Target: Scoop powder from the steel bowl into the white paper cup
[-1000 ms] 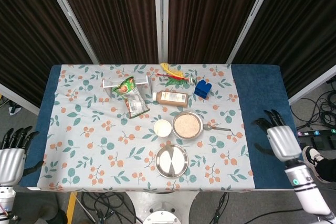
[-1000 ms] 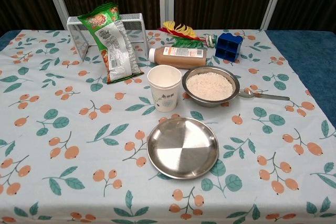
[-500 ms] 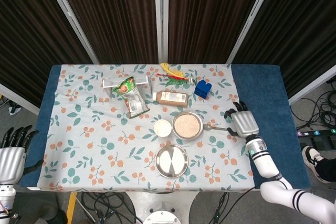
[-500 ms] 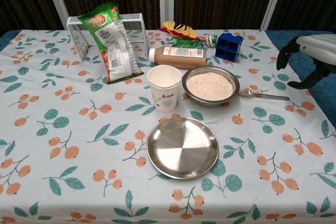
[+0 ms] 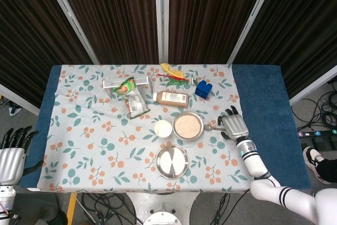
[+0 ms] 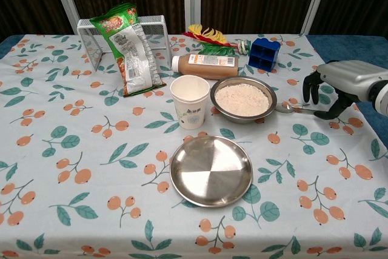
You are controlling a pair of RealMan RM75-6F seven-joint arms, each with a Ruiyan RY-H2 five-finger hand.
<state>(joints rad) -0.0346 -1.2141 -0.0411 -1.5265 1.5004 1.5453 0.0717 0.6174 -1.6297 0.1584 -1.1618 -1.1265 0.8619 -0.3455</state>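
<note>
Fingers (image 6: pixel 314 87) curled downward over spoon handle (image 6: pixel 303 111), apparently not touching.

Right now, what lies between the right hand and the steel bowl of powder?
In the chest view, only the metal spoon lies between the right hand and the steel bowl; the hand hovers over its handle end.

Blue table (image 5: pixel 263 85) draped with floral cloth (image 6: pixel 73 150). At center, steel bowl (image 6: pixel 243 99) of powder; white paper cup (image 6: pixel 189 101) touching at its 9 o'clock; spoon (image 6: pixel 291 110) at 3. Steel plate (image 6: pixel 211 170) at 6. Brown bottle (image 6: pixel 203 63), blue block (image 6: pixel 264 53), feathers (image 6: pixel 207 34) toward 12. Wire rack (image 6: pixel 121 37) with snack bag (image 6: pixel 130 50) at 10.
</note>
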